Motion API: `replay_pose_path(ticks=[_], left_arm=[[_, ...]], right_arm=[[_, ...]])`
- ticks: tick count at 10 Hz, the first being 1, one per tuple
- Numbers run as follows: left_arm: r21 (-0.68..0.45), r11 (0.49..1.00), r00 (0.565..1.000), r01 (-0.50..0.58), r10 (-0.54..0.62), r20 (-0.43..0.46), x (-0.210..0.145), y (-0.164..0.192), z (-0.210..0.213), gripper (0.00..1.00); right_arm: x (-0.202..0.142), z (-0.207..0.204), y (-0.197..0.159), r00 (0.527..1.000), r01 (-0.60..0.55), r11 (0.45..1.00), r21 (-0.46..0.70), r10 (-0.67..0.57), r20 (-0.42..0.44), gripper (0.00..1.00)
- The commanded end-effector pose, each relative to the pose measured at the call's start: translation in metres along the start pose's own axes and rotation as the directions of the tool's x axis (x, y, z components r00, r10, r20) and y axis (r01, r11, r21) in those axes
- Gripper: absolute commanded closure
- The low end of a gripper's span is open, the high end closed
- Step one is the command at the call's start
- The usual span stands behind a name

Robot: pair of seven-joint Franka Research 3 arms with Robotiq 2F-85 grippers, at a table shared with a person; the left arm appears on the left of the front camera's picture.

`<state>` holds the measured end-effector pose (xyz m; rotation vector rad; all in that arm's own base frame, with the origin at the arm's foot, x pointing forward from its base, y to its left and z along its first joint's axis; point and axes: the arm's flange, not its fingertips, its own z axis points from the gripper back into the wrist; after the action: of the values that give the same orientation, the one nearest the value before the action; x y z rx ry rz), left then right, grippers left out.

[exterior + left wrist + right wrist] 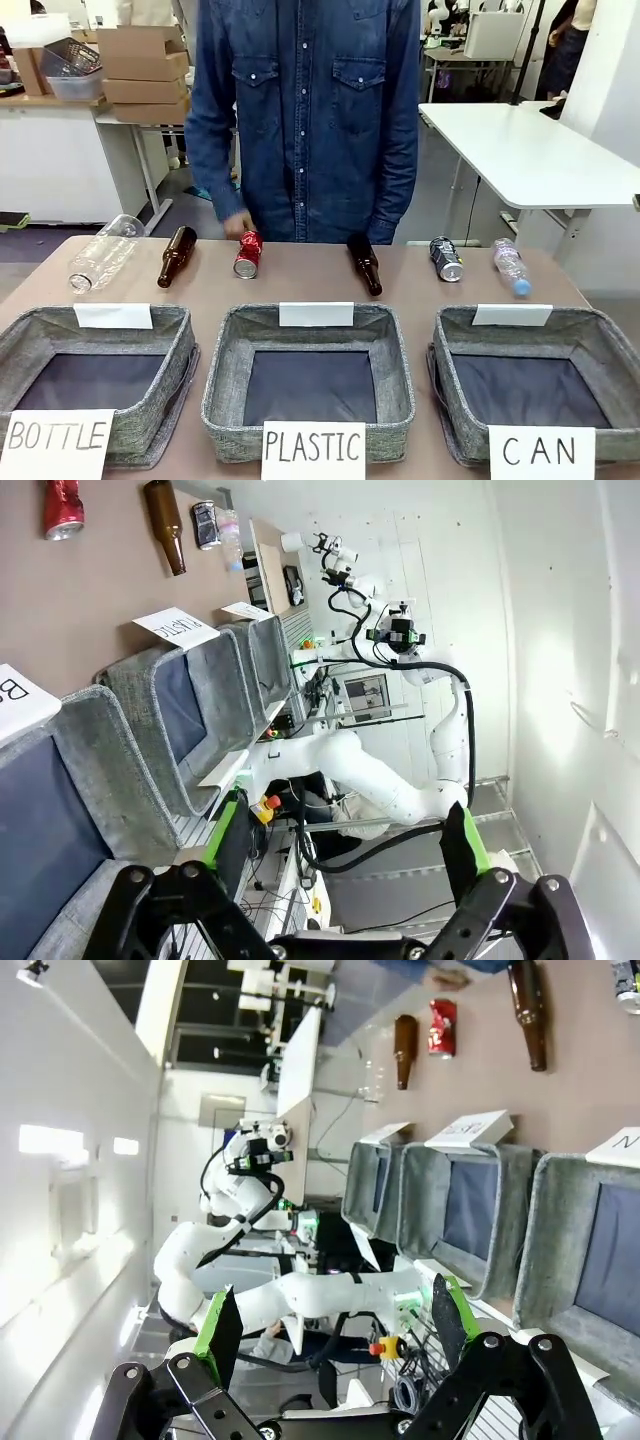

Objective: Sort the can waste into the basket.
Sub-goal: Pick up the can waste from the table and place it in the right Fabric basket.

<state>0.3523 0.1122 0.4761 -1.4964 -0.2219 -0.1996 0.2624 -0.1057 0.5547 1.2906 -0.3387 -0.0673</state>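
Lying across mid-frame, the red can [247, 254] is seen left of centre by a person's hand [237, 226], the dark can [446, 259] right, CAN basket [600, 335] lower right, left gripper [347, 840] and right gripper [332, 1322] spread, empty.

1. Three baskets stand in a row along the near edge of the surface [300, 285], each apart from its neighbour: BOTTLE basket [30, 335] left, PLASTIC basket [222, 370] middle, CAN basket [612, 335] right.
2. Behind them a row of things lies on the surface, left to right: plastic bottle [100, 255], glass bottle [177, 256], left can [247, 254], second glass bottle [364, 264], right can [446, 259], small plastic bottle [510, 267].
3. The left can lies behind the PLASTIC basket's left side; the right can lies behind the CAN basket's left corner.
4. A person [305, 120] stands behind the surface, one hand [237, 225] just behind the left can.
5. A sign [547, 452] sits at the CAN basket's near wall and a tag [512, 315] on its far rim.
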Motion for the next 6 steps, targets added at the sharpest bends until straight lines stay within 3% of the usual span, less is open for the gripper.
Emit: replay_pose_path(ticks=[1,3,4,6], left_arm=[[-0.004,1.000,1.000,0.020,-0.020,-0.016,-0.004,0.001,0.005,0.00],[-0.001,1.000,1.000,0.000,0.000,0.000,0.000,0.000,0.001,0.00],[-0.018,0.999,0.996,0.045,-0.046,-0.083,0.006,-0.006,-0.006,0.00],[-0.008,1.000,0.977,-0.028,0.025,-0.210,0.045,0.010,-0.036,0.00]], right_arm=[[0.006,-0.001,0.001,1.000,-0.025,1.000,0.018,0.025,0.006,0.00],[0.006,-0.001,0.001,1.000,-0.025,1.000,0.018,0.025,0.006,0.00],[0.006,-0.001,0.001,1.000,-0.025,1.000,0.018,0.025,0.006,0.00],[0.006,-0.001,0.001,1.000,-0.025,1.000,0.018,0.025,0.006,0.00]])
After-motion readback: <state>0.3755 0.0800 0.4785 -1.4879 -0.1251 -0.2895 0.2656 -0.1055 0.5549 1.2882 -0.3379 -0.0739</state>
